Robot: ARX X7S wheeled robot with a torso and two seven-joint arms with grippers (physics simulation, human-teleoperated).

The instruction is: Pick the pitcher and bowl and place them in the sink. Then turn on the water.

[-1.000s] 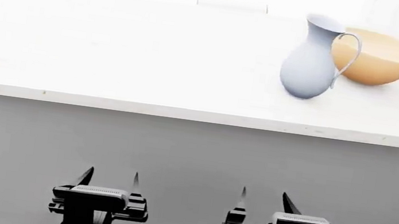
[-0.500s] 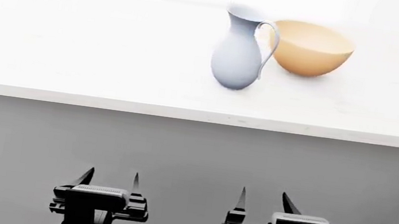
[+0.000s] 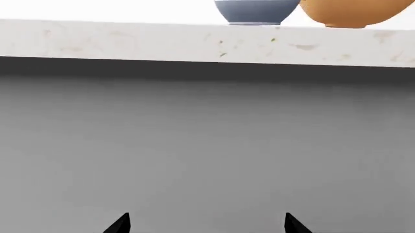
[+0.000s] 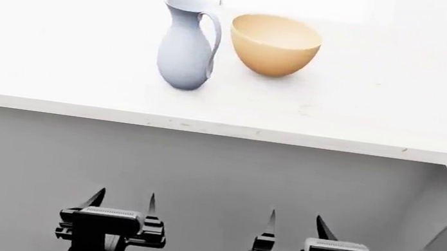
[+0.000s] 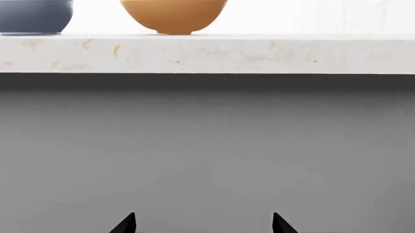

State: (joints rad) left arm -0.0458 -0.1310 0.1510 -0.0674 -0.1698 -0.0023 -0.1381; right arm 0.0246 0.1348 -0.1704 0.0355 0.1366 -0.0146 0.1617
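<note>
The pitcher (image 4: 187,44) is standing upright on the white countertop (image 4: 57,71), upper left of centre in the head view, with the bowl (image 4: 274,43) just beside its handle (apart, not touching). Low in the frame, the left gripper (image 4: 123,201) and right gripper (image 4: 295,224) are hanging with jaws spread wide, holding nothing.

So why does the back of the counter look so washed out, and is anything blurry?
Head view: the countertop glares near white at the back; the pitcher and bowl stay sharp, casting faint shadows. Both wrist views: crisp, with a dark shadow band beneath the counter edge.
</note>
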